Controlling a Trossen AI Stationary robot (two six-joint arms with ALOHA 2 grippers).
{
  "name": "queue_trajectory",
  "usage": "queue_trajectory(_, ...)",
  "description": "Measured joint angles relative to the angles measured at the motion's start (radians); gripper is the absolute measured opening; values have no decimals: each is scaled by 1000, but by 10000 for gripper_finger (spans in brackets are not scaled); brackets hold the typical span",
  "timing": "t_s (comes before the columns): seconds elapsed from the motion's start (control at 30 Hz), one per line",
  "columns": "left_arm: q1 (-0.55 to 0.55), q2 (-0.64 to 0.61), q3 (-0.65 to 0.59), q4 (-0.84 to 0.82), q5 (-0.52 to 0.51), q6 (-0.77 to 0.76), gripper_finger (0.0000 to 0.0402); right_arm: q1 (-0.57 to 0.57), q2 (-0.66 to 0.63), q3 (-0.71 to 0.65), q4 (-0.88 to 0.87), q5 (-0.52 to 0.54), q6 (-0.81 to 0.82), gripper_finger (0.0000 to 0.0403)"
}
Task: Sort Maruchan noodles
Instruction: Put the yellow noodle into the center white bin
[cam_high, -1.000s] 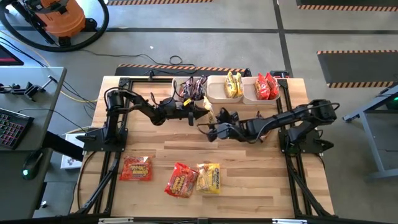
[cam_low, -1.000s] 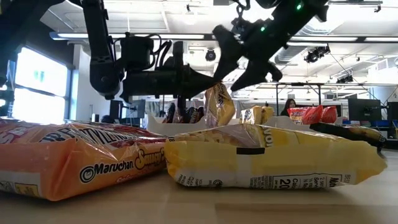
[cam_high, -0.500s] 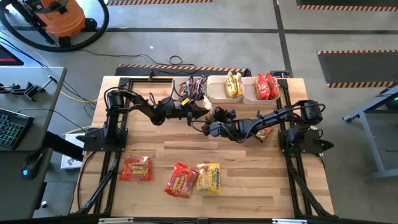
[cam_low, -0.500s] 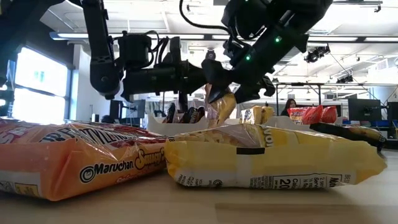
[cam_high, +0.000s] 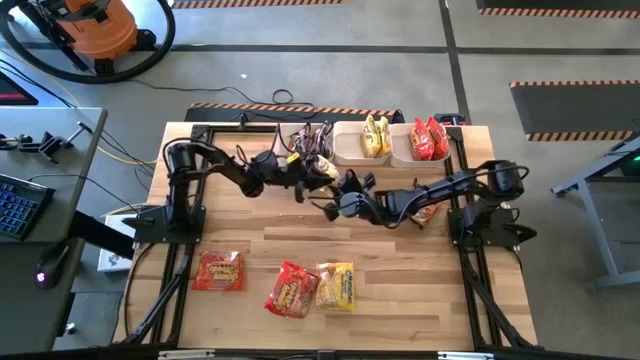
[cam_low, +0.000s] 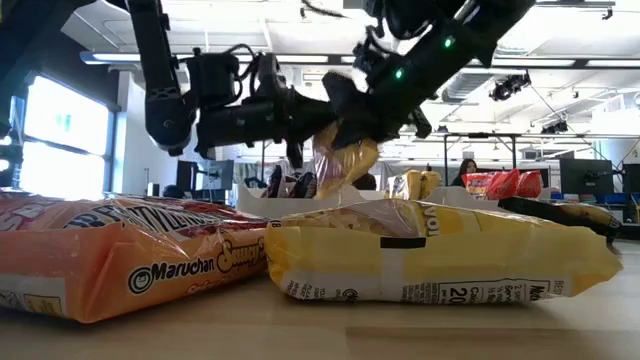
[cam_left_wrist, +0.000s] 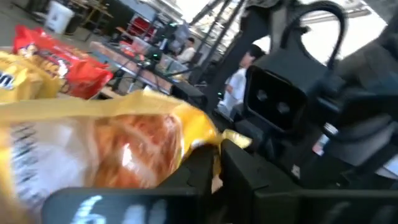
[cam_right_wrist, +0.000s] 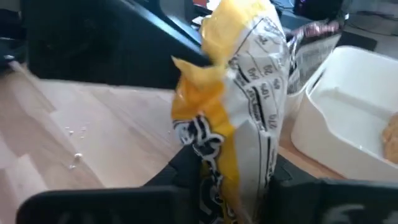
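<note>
our two grippers meet over the far middle of the wooden table (cam_high: 400, 270), just in front of the white bins (cam_high: 352, 152), with one yellow maruchan packet (cam_low: 345, 160) hanging in the air between them. the right gripper (cam_high: 334, 205) has its dark fingers clamped on the lower edge of this packet, as our right wrist view shows: the crinkly plastic stands upright out of the jaws, yellow with a white printed panel. the left gripper (cam_high: 318, 172) reaches in from the other side and touches the same packet; from our left wrist view the glossy yellow film lies right across its fingers, but we cannot tell whether they pinch it or have let go.

the other noodle packets are flat, square and shiny. near the front edge lie a red packet (cam_high: 219, 270), a second red packet (cam_high: 291, 289) and a yellow one (cam_high: 336, 285) touching it. the middle bin holds yellow packets (cam_high: 375, 135), the right-hand bin red ones (cam_high: 428, 138), and the left bin dark ones (cam_high: 310, 140).

the table is pale butcher-block wood in a black frame. around it we see grey concrete floor, an orange shop vacuum (cam_high: 95, 25) and a desk with a keyboard (cam_high: 15, 208).
</note>
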Motion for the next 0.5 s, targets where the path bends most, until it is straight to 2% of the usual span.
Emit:
queue_trajectory(0.17, 50, -77, -71, -2, 33, 66, 55, -18, -101, 0, -63, -41, -28, 68)
queue_trajectory(0.33, 93, -214, -181, 0, 30, 252, 66, -97, -244, 5, -180, -149, -8, 74)
queue_trajectory(0.43, 106, -295, -237, -9, 25, 343, 61, -186, -307, 70, -331, -233, 18, 69)
queue_trajectory(0.5, 108, -337, -258, -8, 24, 376, 54, -259, -319, 150, -497, -282, 58, 69)
